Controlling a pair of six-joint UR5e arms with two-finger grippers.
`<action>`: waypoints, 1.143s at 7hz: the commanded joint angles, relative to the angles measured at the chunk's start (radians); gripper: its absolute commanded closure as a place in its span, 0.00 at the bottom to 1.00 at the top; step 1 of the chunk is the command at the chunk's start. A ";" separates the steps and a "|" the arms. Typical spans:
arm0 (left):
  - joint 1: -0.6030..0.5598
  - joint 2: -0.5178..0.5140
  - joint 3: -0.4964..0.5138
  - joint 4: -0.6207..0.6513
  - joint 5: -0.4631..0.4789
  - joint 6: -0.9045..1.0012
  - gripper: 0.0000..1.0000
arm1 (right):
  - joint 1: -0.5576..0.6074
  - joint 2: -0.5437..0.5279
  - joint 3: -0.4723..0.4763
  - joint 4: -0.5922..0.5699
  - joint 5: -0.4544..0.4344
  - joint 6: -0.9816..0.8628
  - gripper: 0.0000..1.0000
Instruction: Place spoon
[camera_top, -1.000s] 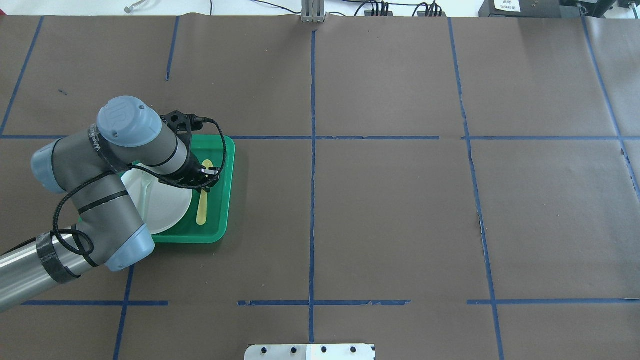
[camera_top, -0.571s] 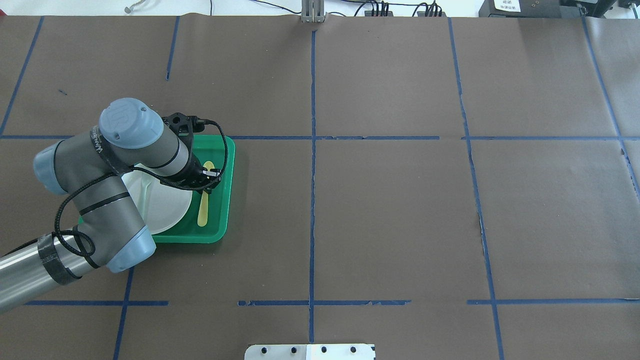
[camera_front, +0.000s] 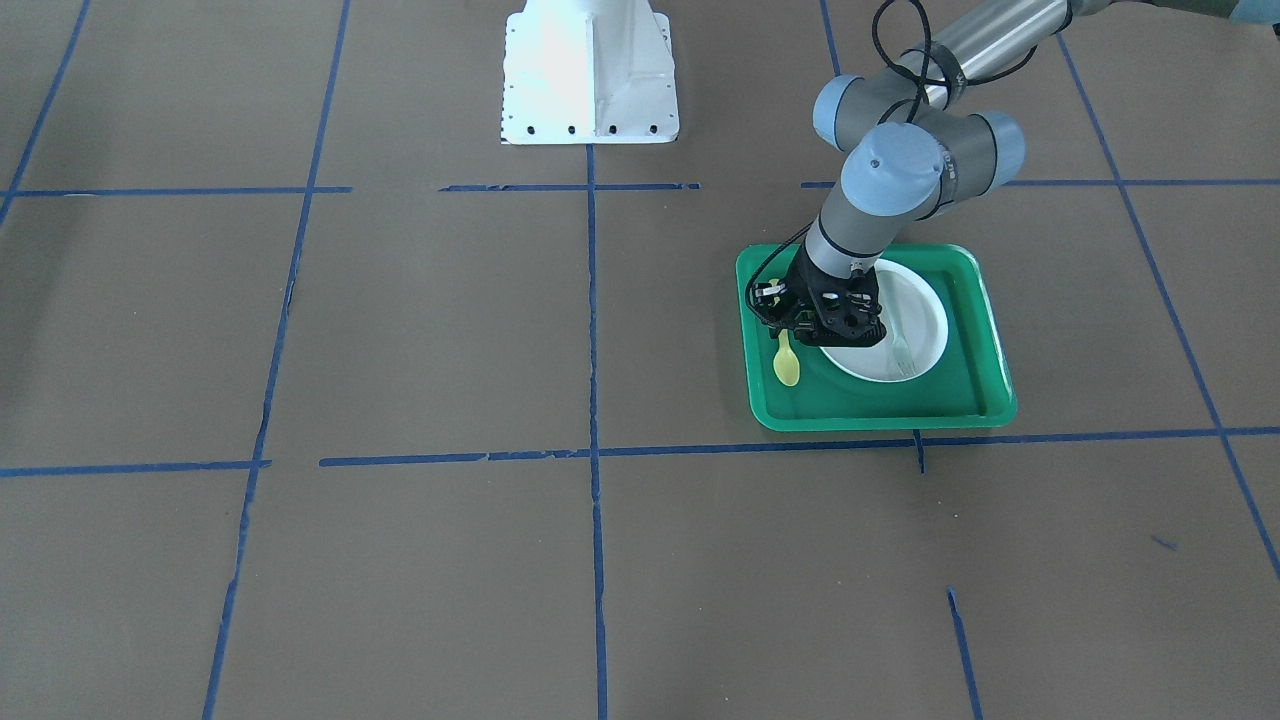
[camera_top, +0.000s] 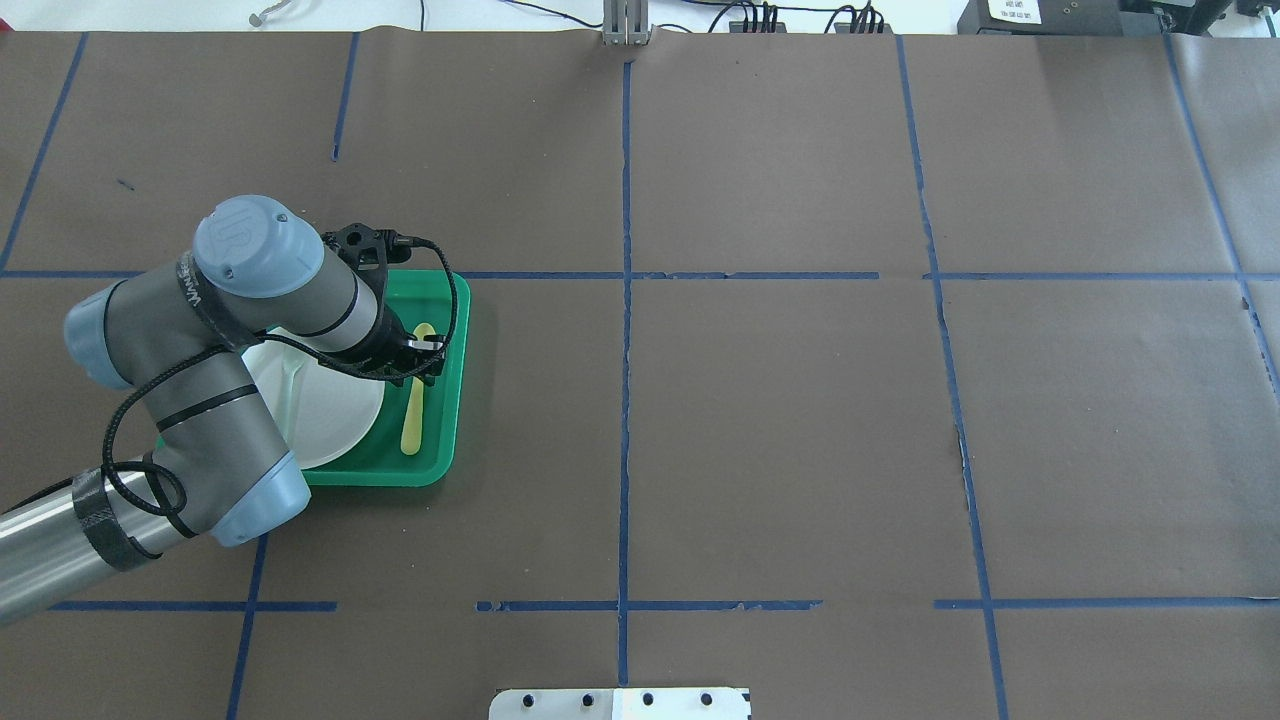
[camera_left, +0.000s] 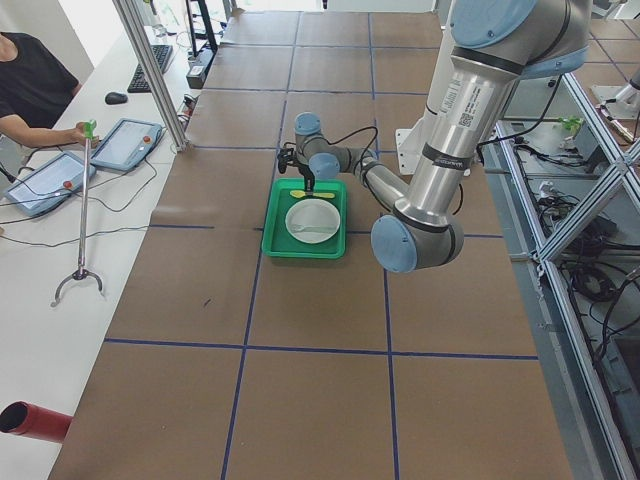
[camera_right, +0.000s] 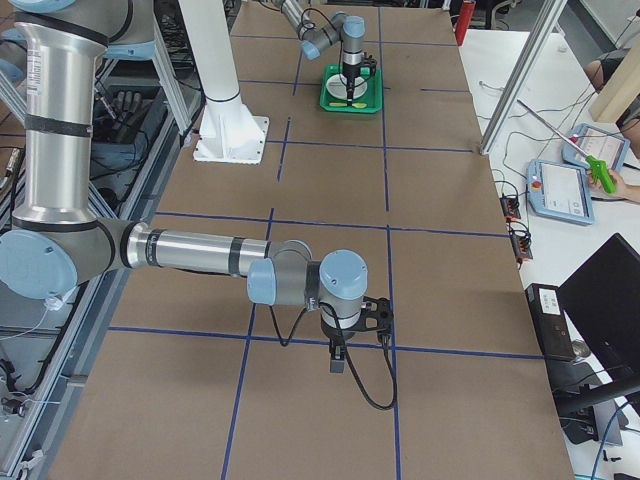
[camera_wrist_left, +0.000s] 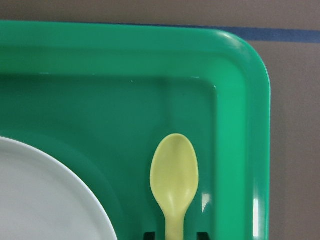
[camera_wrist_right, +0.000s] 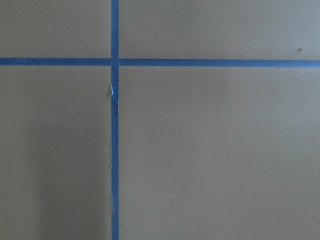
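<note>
The small yellow spoon (camera_top: 412, 420) lies flat in the green tray (camera_top: 456, 400), in the strip between the white plate (camera_top: 335, 420) and the tray's right wall, bowl toward the far end. My left gripper (camera_top: 420, 358) is low over the spoon's handle, just behind the bowl. In the left wrist view the spoon (camera_wrist_left: 174, 175) fills the lower middle, and two dark fingertips (camera_wrist_left: 148, 234) stand either side of the handle with a gap on each side, so the gripper is open. My right gripper (camera_right: 337, 357) hangs over bare table far away; I cannot tell its state.
A pale grey-green fork (camera_top: 290, 385) lies on the plate, partly under my left arm. The tray (camera_front: 880, 415) sits on brown paper with blue tape lines. The white robot base (camera_front: 590, 75) stands at the table's near edge.
The spoon and my left gripper have shifted slightly to the right within the tray, toward its right wall. The right arm has not visibly moved.
</note>
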 joint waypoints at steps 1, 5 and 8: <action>-0.052 0.013 -0.106 0.052 -0.002 0.008 0.57 | 0.000 0.000 0.000 0.000 0.000 -0.001 0.00; -0.238 0.015 -0.258 0.212 -0.003 0.126 0.00 | 0.000 0.000 0.000 0.002 0.000 0.001 0.00; -0.505 0.030 -0.272 0.329 -0.127 0.433 0.00 | 0.000 0.000 0.000 0.000 0.000 0.001 0.00</action>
